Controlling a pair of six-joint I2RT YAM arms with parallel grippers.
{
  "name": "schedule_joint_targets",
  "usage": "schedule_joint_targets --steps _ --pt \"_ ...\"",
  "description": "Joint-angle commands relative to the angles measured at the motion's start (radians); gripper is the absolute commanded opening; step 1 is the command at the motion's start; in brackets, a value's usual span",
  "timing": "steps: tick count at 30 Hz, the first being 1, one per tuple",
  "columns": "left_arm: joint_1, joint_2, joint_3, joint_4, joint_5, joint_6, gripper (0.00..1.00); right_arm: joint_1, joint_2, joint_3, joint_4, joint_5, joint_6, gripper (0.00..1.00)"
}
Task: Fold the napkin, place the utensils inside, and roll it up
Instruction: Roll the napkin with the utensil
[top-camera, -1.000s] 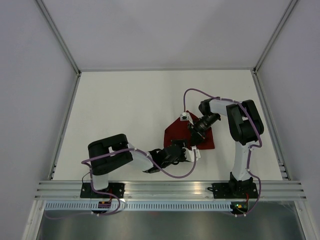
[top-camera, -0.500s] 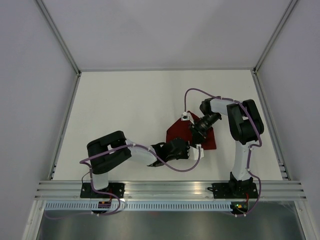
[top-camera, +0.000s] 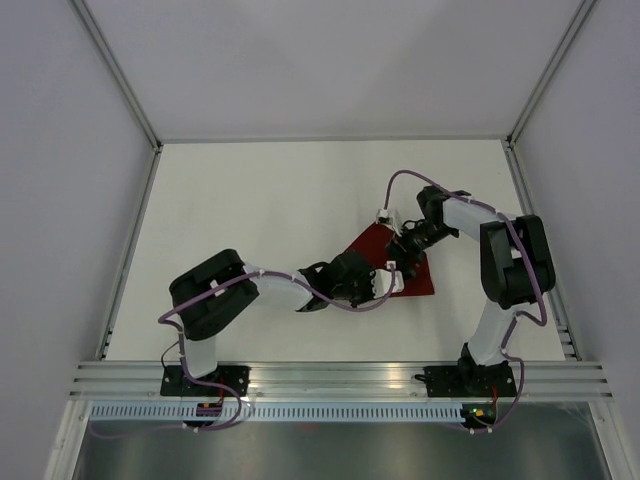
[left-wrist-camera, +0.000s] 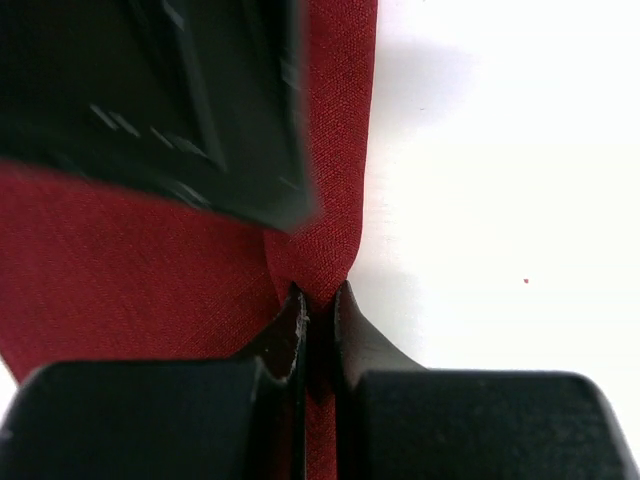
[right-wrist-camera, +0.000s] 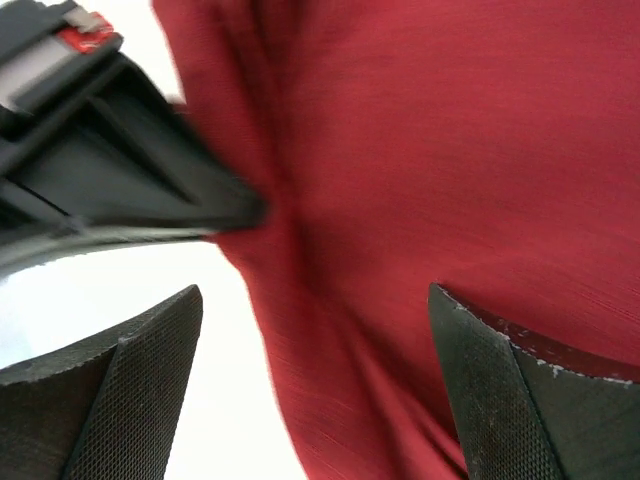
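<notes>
The dark red napkin (top-camera: 420, 279) lies mostly flat on the white table, right of centre. My left gripper (top-camera: 386, 281) is at its near left edge, shut on a pinched ridge of the cloth (left-wrist-camera: 330, 180); the jaws (left-wrist-camera: 318, 297) meet with red fabric between them. My right gripper (top-camera: 404, 246) hovers over the napkin's far side, open, with its fingers (right-wrist-camera: 150, 345) wide apart over the cloth (right-wrist-camera: 430, 150) and nothing between them. In the right wrist view the left gripper (right-wrist-camera: 110, 185) shows at the upper left. The utensils are out of view.
The white table (top-camera: 260, 210) is walled by pale panels with metal frame posts (top-camera: 120, 75). A metal rail (top-camera: 330, 378) runs along the near edge by the arm bases. Purple cables (top-camera: 420, 180) loop off both arms.
The left gripper has shut on the napkin's edge and shifted right. The right gripper has opened wide and moved a little, still over the cloth.
</notes>
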Motion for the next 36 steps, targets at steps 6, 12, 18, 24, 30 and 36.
schedule_joint_targets --steps 6,12,18,24,30,36 --pt "0.083 0.069 0.026 -0.195 0.31 -0.198 0.02 -0.14 -0.229 -0.094 0.25 0.06 0.085 0.96" --pt "0.144 0.163 0.125 -0.338 0.42 -0.248 0.02 -0.149 -0.448 -0.285 0.382 0.097 0.05 0.92" --pt "0.189 0.241 0.208 -0.448 0.483 -0.299 0.02 -0.08 -0.663 -0.48 0.502 0.193 0.01 0.86" --pt "0.207 0.308 0.293 -0.559 0.526 -0.314 0.02 0.116 -0.89 -0.716 0.735 0.375 0.013 0.77" --pt "0.218 0.356 0.345 -0.608 0.575 -0.334 0.02 0.26 -0.846 -0.776 0.802 0.483 0.004 0.72" --pt "0.221 0.365 0.357 -0.605 0.591 -0.35 0.09 0.328 -0.792 -0.813 0.878 0.548 0.007 0.68"
